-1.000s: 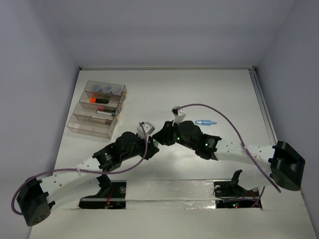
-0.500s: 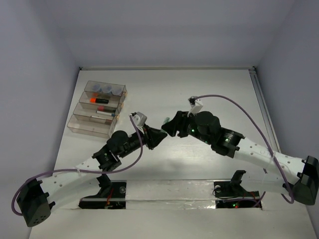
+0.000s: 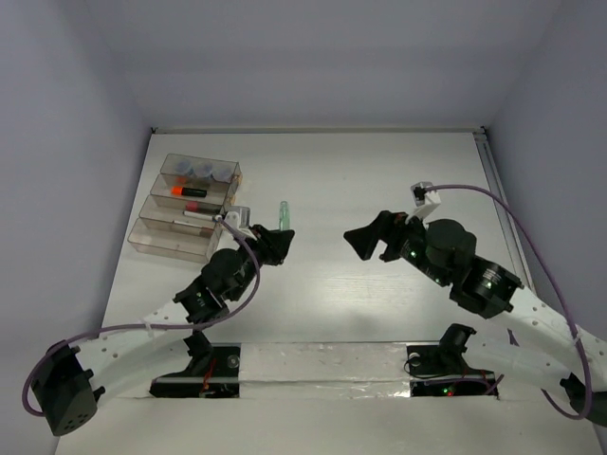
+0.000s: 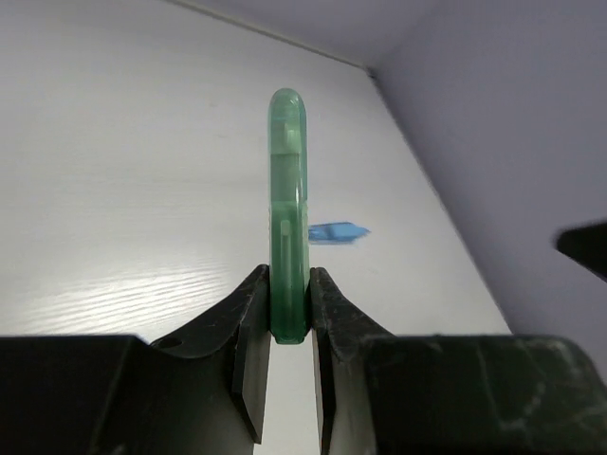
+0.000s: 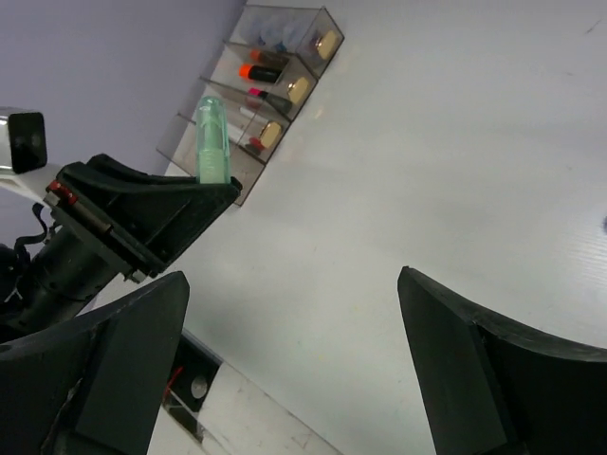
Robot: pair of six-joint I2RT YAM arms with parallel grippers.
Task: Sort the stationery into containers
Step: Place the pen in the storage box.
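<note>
Between the clenched fingers of the left end effector (image 4: 287, 318), a pale green marker (image 4: 287, 190) is being gripped by its lower end, its rounded tip sticking straight out beyond the fingertips and above the counter (image 3: 379, 171). To the left of that end effector, near it, the containers (image 3: 185, 213) are sitting as a stepped cluster of smoky clear bins. The farthest bin is holding three round grey-blue pots (image 3: 201, 171), and the next is holding an orange highlighter (image 3: 180, 191). A pink-capped item (image 5: 254, 93) is showing in the bin after that, too small to identify further. Ahead of the left end effector and slightly to its right, a light blue marker (image 4: 334, 231) is lying flat on the counter, apart from everything else. Opposite the left end effector and well apart from it, the right end effector (image 5: 292, 284) is hanging released, jaws spread wide, grasping nothing and facing the green marker.
</note>
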